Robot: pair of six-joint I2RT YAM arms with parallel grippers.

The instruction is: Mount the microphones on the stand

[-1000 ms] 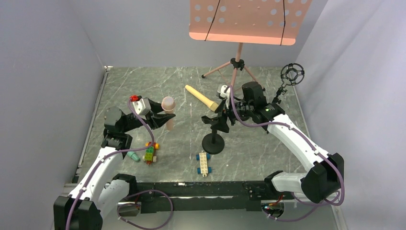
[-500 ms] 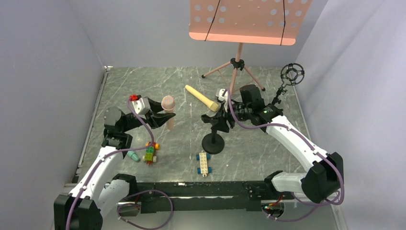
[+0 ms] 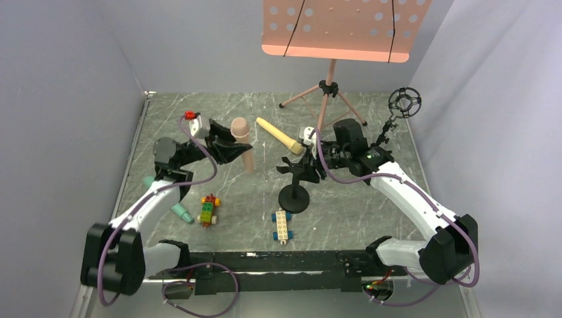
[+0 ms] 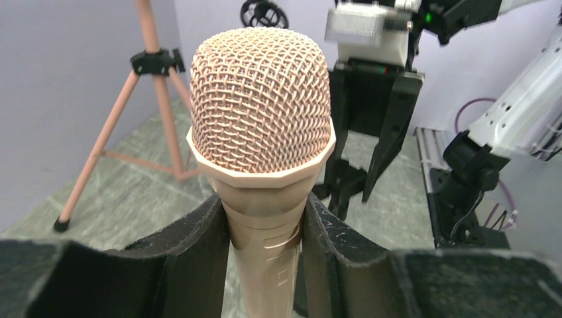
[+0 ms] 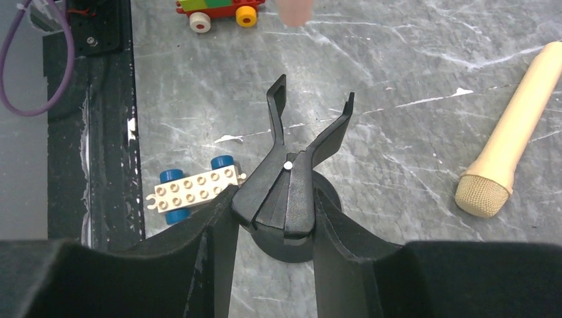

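Pink mesh-headed toy microphone (image 4: pixel 260 132) looks light, stiff; left gripper (image 4: pixel 265 212) squeezes its handle, right gripper (image 5: pixel 273 195) pinches black forked stand (image 3: pixel 294 197).

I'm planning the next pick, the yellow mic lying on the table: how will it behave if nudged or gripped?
The yellow mic is a round, tapered stick lying flat, so a sideways nudge would probably roll it in a curve. Its smooth handle may slip in a loose pinch. It looks rigid and fairly light, like a plastic toy.
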